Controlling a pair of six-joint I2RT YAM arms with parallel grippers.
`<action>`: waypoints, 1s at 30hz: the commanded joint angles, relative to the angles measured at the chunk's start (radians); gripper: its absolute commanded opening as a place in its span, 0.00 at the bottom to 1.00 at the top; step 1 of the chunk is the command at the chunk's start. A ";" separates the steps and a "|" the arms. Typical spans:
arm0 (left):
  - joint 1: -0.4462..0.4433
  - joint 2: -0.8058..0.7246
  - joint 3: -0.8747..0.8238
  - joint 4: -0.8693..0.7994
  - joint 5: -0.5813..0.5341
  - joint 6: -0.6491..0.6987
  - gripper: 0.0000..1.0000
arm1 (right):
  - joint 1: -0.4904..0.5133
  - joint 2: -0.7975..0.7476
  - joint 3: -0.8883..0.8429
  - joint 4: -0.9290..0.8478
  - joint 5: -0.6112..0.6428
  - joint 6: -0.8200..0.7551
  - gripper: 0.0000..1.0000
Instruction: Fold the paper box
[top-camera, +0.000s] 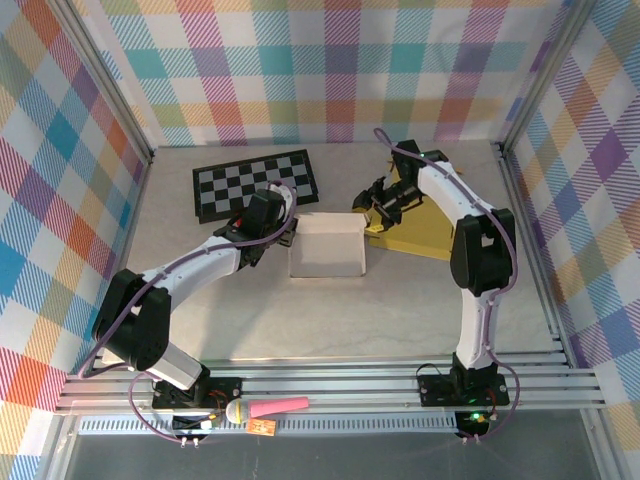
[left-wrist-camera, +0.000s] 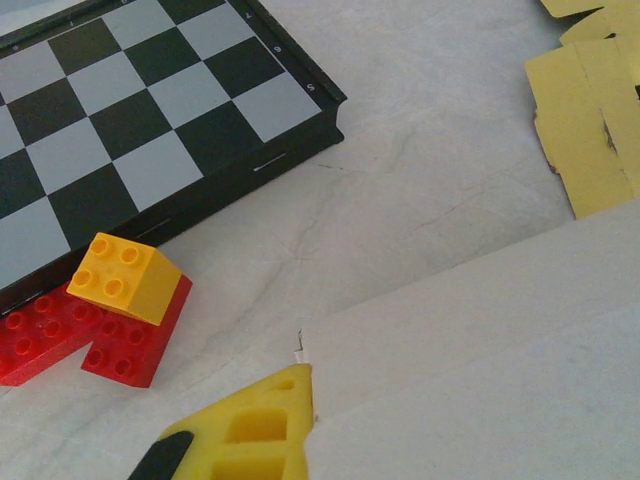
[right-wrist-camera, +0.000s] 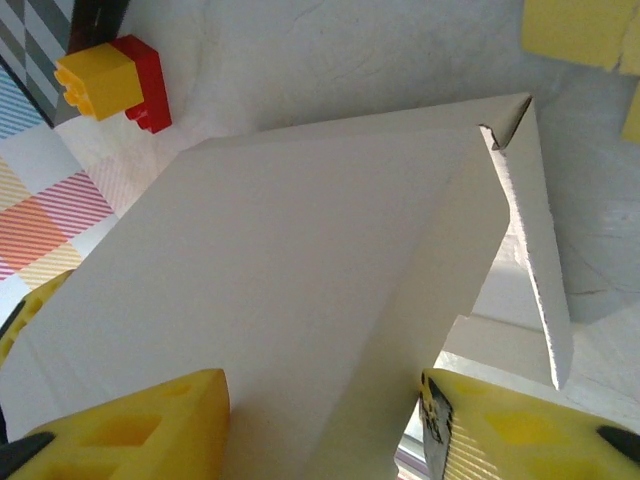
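Mid-table, white paper box (top-camera: 325, 247) sits between the two arms, partly formed, one side flap standing up at an angle in the right wrist view. Right gripper (top-camera: 380, 204) is at the box's far-right corner. Its yellow fingers (right-wrist-camera: 140, 425) are spread wide with the box panel (right-wrist-camera: 300, 260) running between them, straddling it, not pinching. Left gripper (top-camera: 279, 228) is at the box's left edge. From the left wrist view one yellow finger (left-wrist-camera: 250, 435) touches the box's corner (left-wrist-camera: 480, 350); second finger is out of frame, but the gripper is shut, not spread. Chessboard (top-camera: 255, 183) lies behind the left gripper, well toward the back wall. Yellow brick (left-wrist-camera: 125, 275) is stacked on red bricks (left-wrist-camera: 100, 340), right against the chessboard's edge (left-wrist-camera: 130, 110), just beside the box. Yellow card sheet (top-camera: 415, 236) lies flat to the right of the box, under the right arm.
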 joint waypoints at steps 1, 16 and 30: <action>0.005 0.015 0.035 0.004 0.020 -0.011 0.00 | 0.021 -0.045 -0.046 0.030 -0.047 0.043 0.52; 0.005 -0.014 -0.024 0.041 0.043 -0.091 0.00 | 0.065 -0.080 -0.122 0.108 0.010 0.070 0.37; 0.005 -0.113 -0.132 0.004 0.082 -0.182 0.18 | 0.162 -0.205 -0.284 0.200 0.218 0.023 0.28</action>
